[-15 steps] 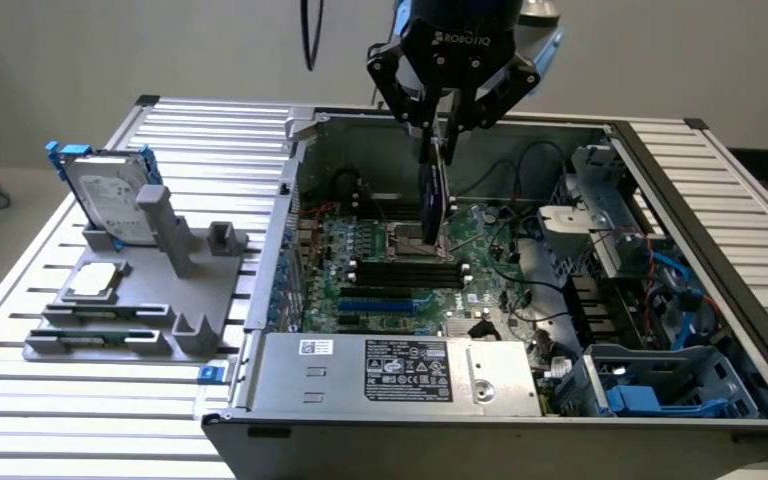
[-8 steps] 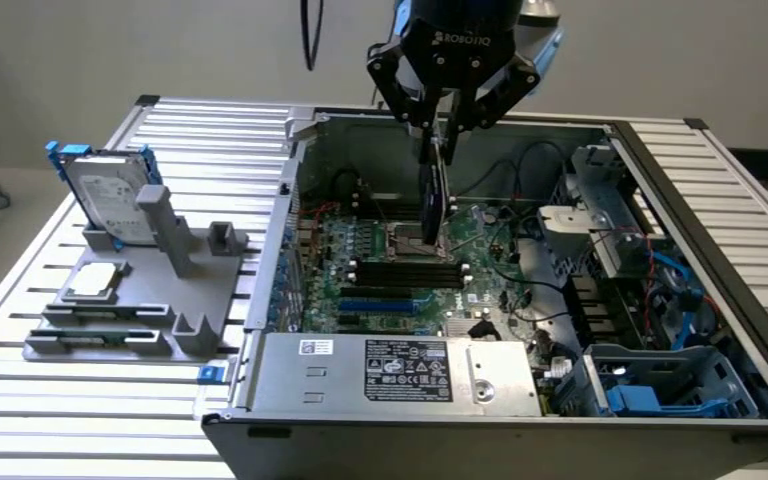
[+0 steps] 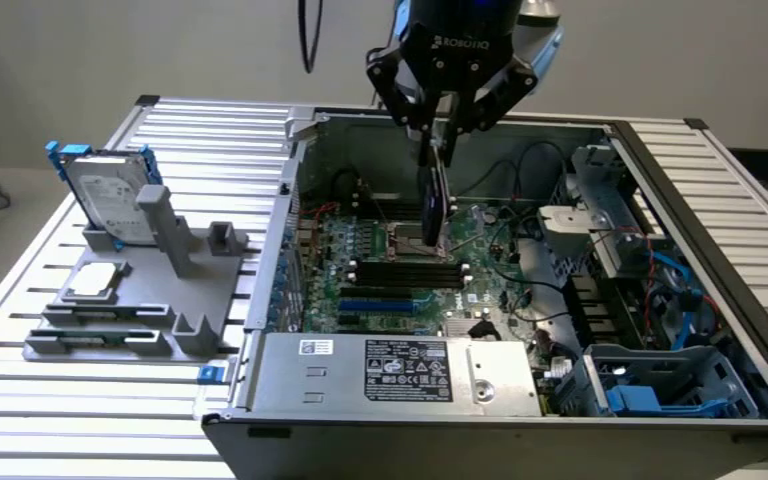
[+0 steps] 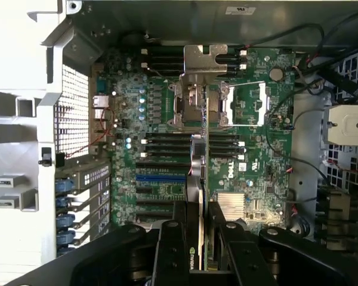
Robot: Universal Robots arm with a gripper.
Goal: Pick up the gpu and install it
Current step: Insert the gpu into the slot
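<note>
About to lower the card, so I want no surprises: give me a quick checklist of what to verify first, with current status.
1. Grip: ok. The gripper is shut on the gpu, which is held upright, edge down.
2. Position: ok. The gpu hangs inside the open case, above the motherboard.
3. Slot alignment: cannot tell. The card hides what lies under it.
4. Contact with the board: cannot tell.
5. Cables: ok. They run off to the side of the card.
6. Hard drive: ok. It is parked on the gray fixture outside the case.
</note>
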